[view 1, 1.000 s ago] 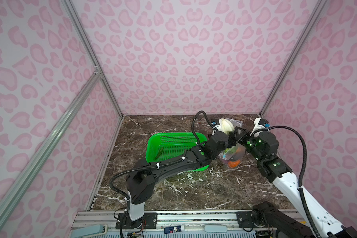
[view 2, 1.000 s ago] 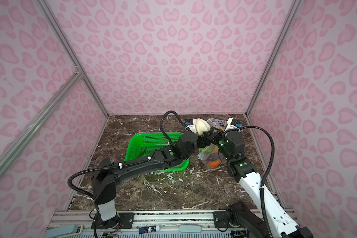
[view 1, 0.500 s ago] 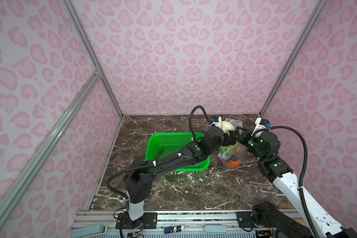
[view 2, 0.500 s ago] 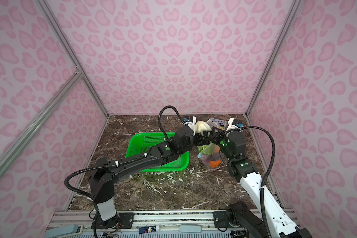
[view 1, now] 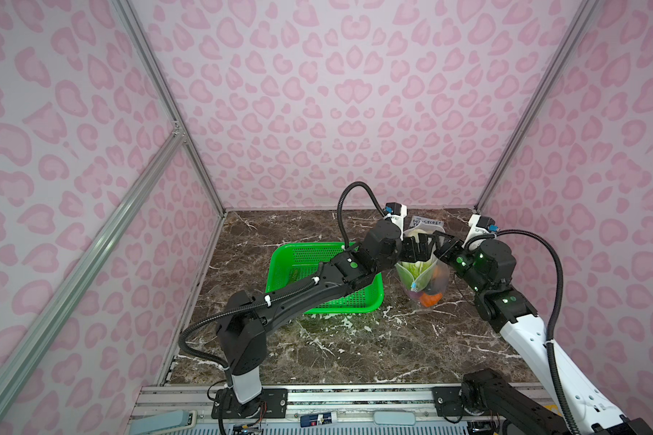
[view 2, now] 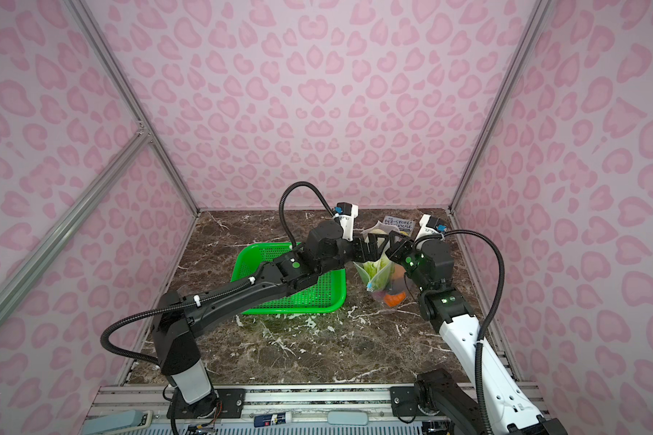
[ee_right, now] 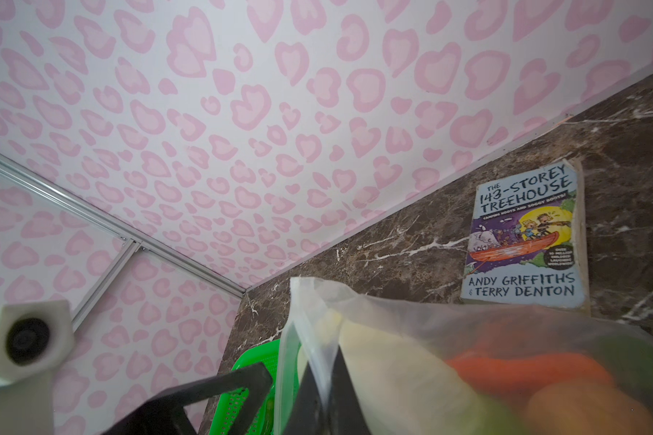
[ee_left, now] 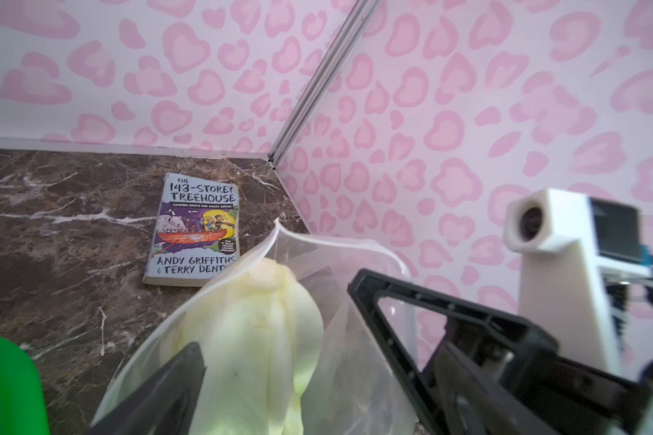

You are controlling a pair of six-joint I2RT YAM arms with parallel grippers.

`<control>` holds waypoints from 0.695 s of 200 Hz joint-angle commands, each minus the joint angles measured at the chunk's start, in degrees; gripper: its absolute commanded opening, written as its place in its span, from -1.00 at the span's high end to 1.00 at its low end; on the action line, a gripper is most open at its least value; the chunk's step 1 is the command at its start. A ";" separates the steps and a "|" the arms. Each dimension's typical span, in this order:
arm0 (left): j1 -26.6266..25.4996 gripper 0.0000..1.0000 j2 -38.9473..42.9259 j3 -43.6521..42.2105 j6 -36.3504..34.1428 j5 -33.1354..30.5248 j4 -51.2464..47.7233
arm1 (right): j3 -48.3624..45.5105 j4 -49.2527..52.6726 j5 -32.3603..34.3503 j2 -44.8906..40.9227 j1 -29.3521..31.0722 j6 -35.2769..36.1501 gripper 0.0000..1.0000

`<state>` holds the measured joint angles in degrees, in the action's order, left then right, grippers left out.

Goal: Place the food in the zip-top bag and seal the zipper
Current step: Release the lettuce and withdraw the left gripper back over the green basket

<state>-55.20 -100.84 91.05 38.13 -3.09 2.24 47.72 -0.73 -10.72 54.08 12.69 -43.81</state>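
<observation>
Bag (view 1: 425, 280) of crinkly plastic hangs pinched in right hand (view 1: 439, 243); left hand (view 1: 417, 249) gapes.

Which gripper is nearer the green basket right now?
Left. The left gripper hangs open over the bag mouth, just right of the basket in both top views; the right gripper, shut on the bag's rim, sits beyond it.

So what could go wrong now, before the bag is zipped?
The cabbage sits high in the bag, so it could block the zipper. The bag is held up only by the shut right hand, so it might slip or spill. The open left hand is at the rim and could snag it.
</observation>
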 commanded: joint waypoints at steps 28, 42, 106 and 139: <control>4.68 -0.98 6.71 -4.57 -4.89 6.65 -4.44 | 0.19 -0.14 -2.75 -0.29 -0.56 1.95 1.00; 5.81 -0.90 7.40 -6.07 -6.91 7.79 -7.05 | 0.44 0.38 -3.08 -0.36 -0.65 2.39 1.00; 7.83 -0.53 4.83 -8.72 -9.82 15.78 -11.84 | 1.48 2.80 -4.94 0.23 -0.71 4.26 1.00; 8.08 -0.16 0.24 -5.20 -9.71 17.65 -12.59 | 1.78 3.46 -6.41 0.49 -0.70 5.11 1.00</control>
<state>-47.42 -98.17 83.37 29.32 11.73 -9.96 49.10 2.98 -15.33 54.41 12.01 -40.10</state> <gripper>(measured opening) 0.651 0.050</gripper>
